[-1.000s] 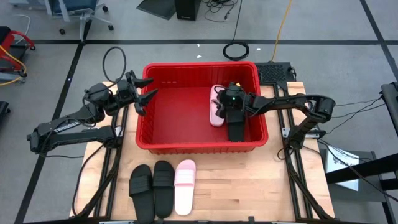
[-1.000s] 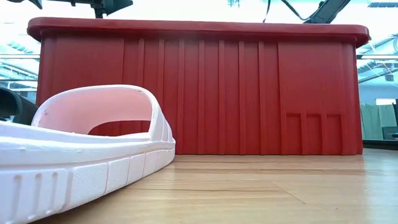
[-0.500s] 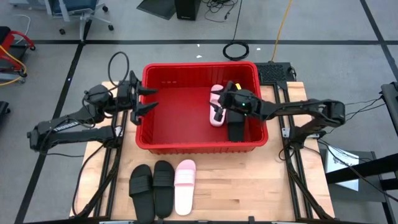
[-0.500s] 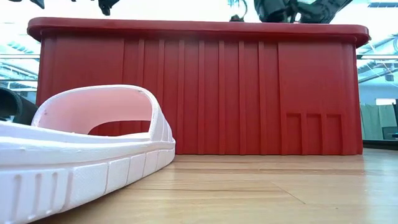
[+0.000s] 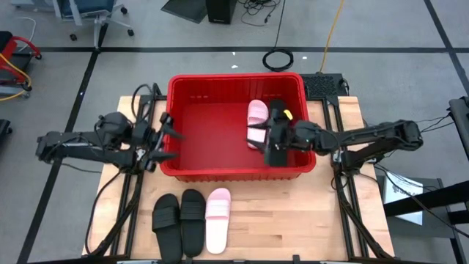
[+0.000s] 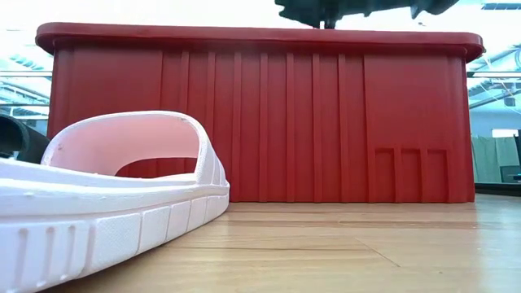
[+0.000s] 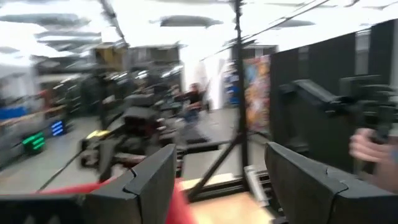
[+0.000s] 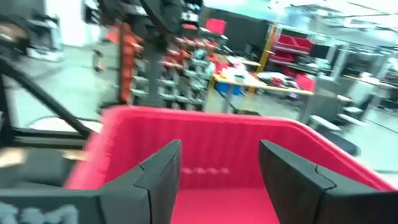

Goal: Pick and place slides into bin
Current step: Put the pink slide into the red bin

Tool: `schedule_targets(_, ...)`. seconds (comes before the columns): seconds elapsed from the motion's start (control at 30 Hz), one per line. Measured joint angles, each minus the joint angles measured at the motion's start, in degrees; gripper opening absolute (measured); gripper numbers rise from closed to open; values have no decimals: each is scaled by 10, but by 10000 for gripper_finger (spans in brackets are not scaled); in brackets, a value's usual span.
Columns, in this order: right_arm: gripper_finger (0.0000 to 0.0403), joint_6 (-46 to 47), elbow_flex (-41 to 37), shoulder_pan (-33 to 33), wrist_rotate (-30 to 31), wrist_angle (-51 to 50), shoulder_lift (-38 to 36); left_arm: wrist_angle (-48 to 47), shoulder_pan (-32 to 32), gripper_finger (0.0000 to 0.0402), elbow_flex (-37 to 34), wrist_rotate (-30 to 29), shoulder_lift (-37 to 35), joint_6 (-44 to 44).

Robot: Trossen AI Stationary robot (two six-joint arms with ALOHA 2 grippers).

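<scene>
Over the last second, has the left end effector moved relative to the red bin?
Yes. In the high view the left end effector has dropped from the red bin's far-left corner toward its near-left corner, beside the left wall.

red bin [image 8: 205, 149] ahead, jaws apart, nothing between

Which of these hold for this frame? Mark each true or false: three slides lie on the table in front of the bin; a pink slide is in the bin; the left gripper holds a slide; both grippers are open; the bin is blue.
1. Three slides lie on the table in front of the bin: true, two black slides and a pink slide.
2. A pink slide is in the bin: true, the pink one lies by a black one.
3. The left gripper holds a slide: false, it is empty, at the bin's left wall.
4. Both grippers are open: true; the right gripper is over the bin.
5. The bin is blue: false, red.
</scene>
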Motion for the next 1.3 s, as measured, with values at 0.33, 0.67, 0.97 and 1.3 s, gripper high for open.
schedule_targets(0.33, 202, 39, 0, 133, 0, 40, -2, 40, -190, 250, 0, -88, 23, 29)
schedule_targets(0.67, 203, 25, 0, 269, -1, 199, 46, 148, -357, 250, 0, -176, 107, 64)
schedule_targets(0.97, 203, 24, 15, 333, 3, 242, 109, 216, -469, 250, 0, -309, 162, 89)
schedule_targets(1.3, 197, 36, 146, 396, 3, 159, 221, 297, -546, 250, 25, -386, 251, 104)
